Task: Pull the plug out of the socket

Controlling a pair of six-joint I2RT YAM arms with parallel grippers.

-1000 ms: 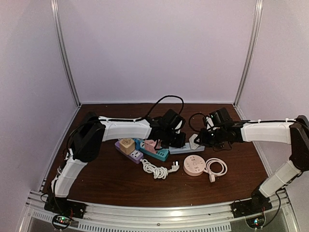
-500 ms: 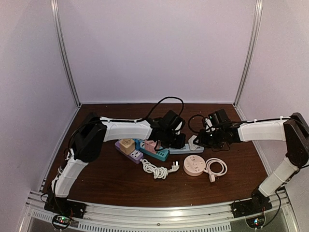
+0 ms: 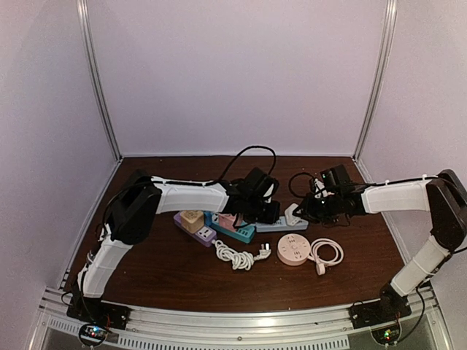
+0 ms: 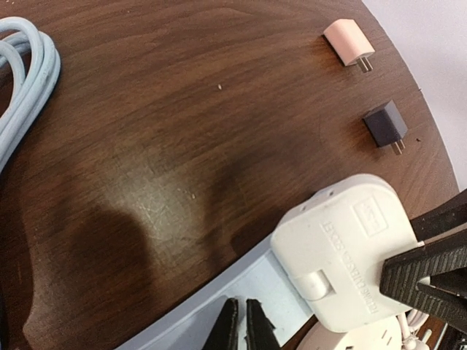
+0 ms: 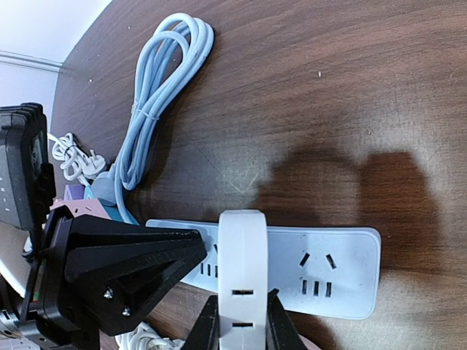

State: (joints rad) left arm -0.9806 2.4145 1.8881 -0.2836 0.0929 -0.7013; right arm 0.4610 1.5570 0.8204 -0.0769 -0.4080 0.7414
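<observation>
With 12 o'clock at the back wall in the top view, the white plug [image 3: 293, 214] sits just right of the table's centre. It is seated in the pale-blue strip [image 3: 281, 224], towards the strip's 3 o'clock end.

The right gripper [image 5: 242, 326] reaches in from 3 o'clock and pinches the plug, one finger [image 5: 206, 326] on each flat side. The left gripper [image 4: 241, 329] reaches in from 9 o'clock with its fingers pressed almost together, only a sliver between them. Its tips are over the strip just beside the plug; I cannot tell whether they touch it. The two grippers stand close, with the plug between them.

Bare wood of the table [image 3: 182, 284] runs from the strip towards 12 o'clock and across the near half at 6. A pink round socket [image 3: 293, 249] lies just beside the plug at 6 o'clock, its white lead [image 3: 326, 253] coiled at its 3 o'clock. A teal strip [image 3: 235, 231] and a purple strip [image 3: 193, 224] crowd the 9 o'clock side under the left arm, and a white cord [image 3: 237, 255] lies at 7.

In the right wrist view a coiled blue cable [image 5: 157, 95] lies at 11 o'clock, well apart from the plug. In the left wrist view a pink charger [image 4: 349, 42] and a dark charger [image 4: 384, 124] lie near the table's curved edge, apart from the plug.
</observation>
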